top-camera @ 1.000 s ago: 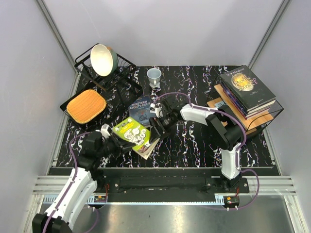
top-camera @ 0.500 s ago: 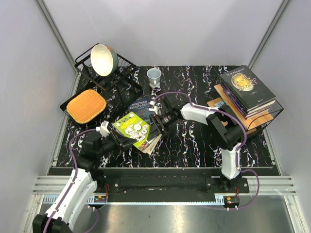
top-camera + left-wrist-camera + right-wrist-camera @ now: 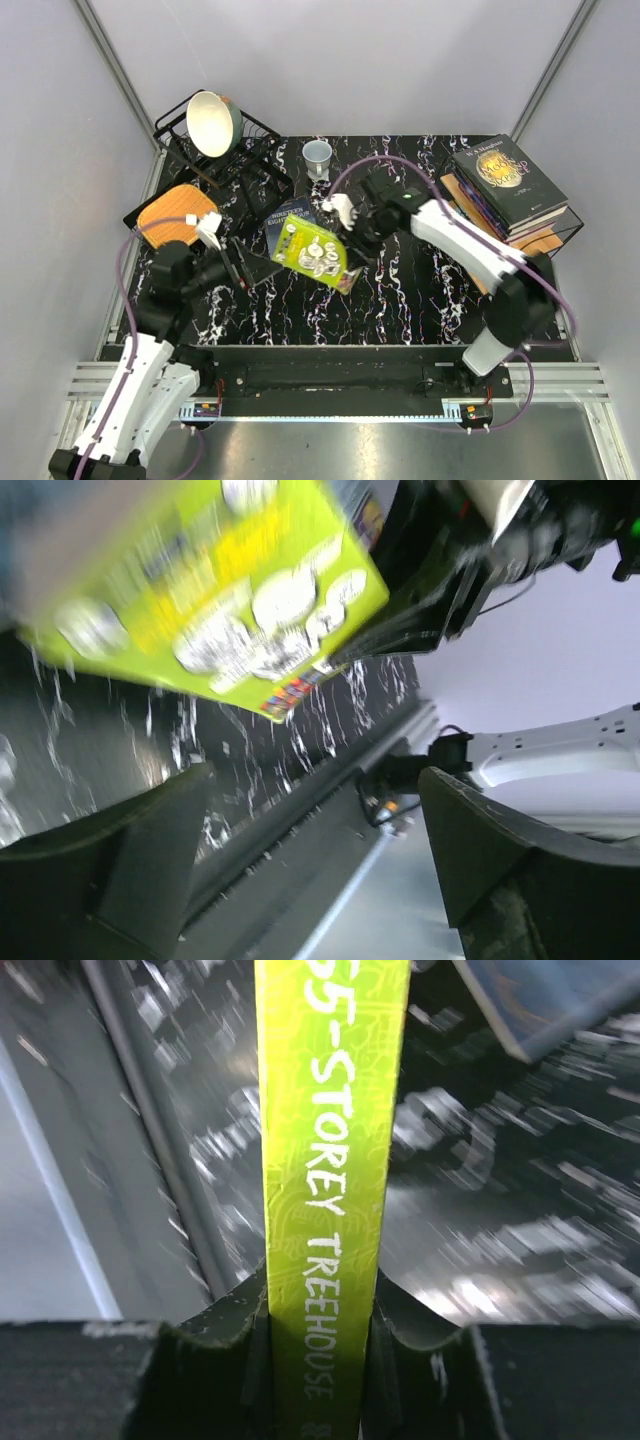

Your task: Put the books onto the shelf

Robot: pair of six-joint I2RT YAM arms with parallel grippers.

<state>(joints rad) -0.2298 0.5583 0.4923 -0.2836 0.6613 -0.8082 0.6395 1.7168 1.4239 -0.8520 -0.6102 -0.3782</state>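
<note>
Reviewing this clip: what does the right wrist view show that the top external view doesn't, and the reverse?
Only right wrist: the spine lettering "STOREY TREEHOUSE" on the lime green book, pinched between the fingers of the right gripper. Only top external: the left gripper, open and holding nothing, and the shelf with a stack of books on top. Both: the right gripper shut on the lime green book over the table.

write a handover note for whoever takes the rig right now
Grippers: left gripper open, empty; right gripper shut on the lime book, gripping its spine and holding it tilted above the table.
Done: stack of books on the shelf.
Left: shelve the lime book, then the blue-grey book lying on the table.
</note>
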